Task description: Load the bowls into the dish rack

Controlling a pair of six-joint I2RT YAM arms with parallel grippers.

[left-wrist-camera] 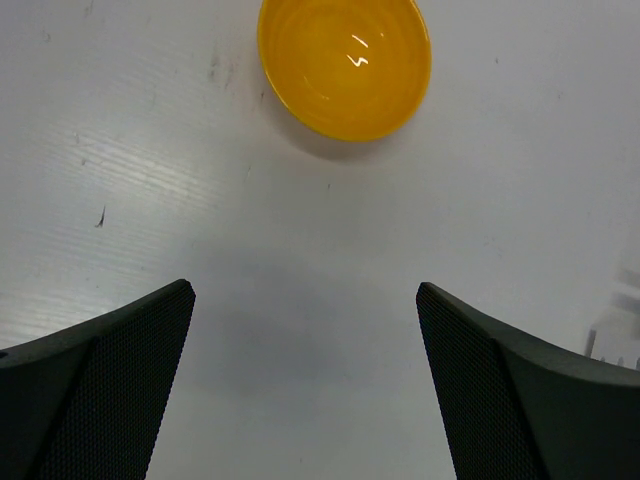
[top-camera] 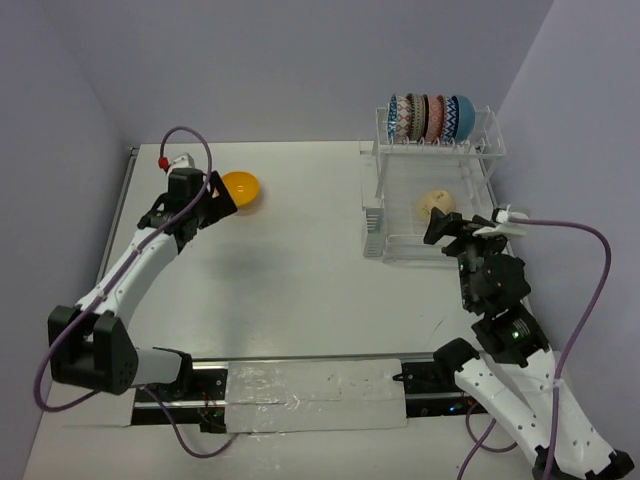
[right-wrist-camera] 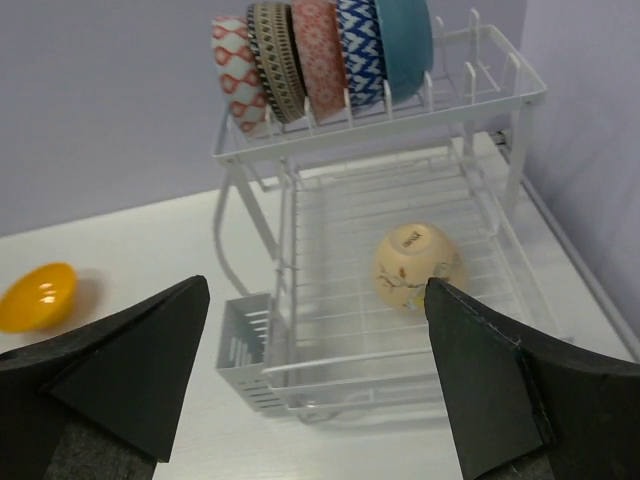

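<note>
Orange bowl (top-camera: 241, 190) on table (top-camera: 300, 270), dish rack (top-camera: 372, 225) well apart

plain white table (top-camera: 300, 280), couple of little dark scuffs (left-wrist-camera: 101, 217) on it, pale purple walls (top-camera: 280, 60) boxing it in, crinkly clear plastic sheet (top-camera: 315, 395) lying over the black rail (top-camera: 205, 383) at the near edge

The orange-yellow bowl (left-wrist-camera: 345, 62) is plain and glossy on the white tabletop (top-camera: 290, 270). In the white and clear dish rack (right-wrist-camera: 245, 338), the red-diamond bowl (right-wrist-camera: 235, 70) has a white ground, the brown bowl (right-wrist-camera: 275, 60) pale bands, the pink bowl (right-wrist-camera: 318, 55) a flowered print, the blue bowl (right-wrist-camera: 358, 48) white zigzags, and the teal bowl (right-wrist-camera: 405, 45) is plain. The tan bowl (right-wrist-camera: 415, 267) bears brownish marks.
</note>
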